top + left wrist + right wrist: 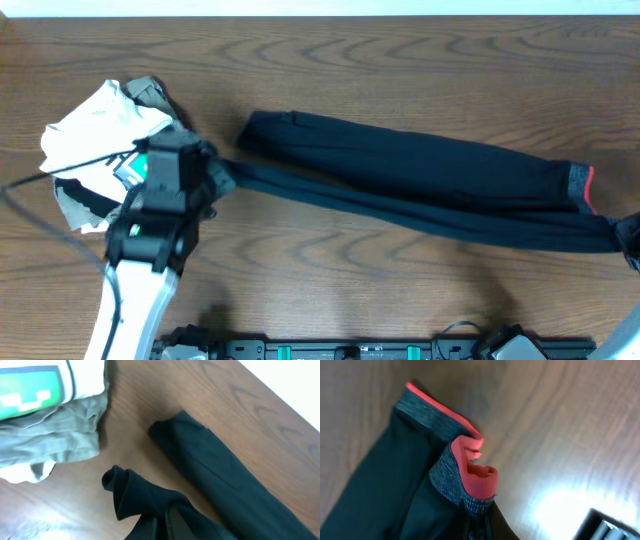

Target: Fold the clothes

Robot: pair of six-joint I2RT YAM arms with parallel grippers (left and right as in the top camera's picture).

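Note:
Black leggings (420, 175) lie stretched across the table, folded lengthwise, with a grey and coral waistband (582, 188) at the right end. My left gripper (215, 178) is shut on the leg end at the left; the left wrist view shows its fingers (162, 522) pinching the bunched black cloth (135, 495). My right gripper (628, 240) is shut on the waistband end at the right edge; the right wrist view shows its fingers (480, 522) clamped on the grey band with coral lining (477, 477).
A pile of other clothes (95, 135), white, grey and with a green print, lies at the left behind my left arm; it also shows in the left wrist view (50, 415). The table's front rail (340, 348) runs along the bottom.

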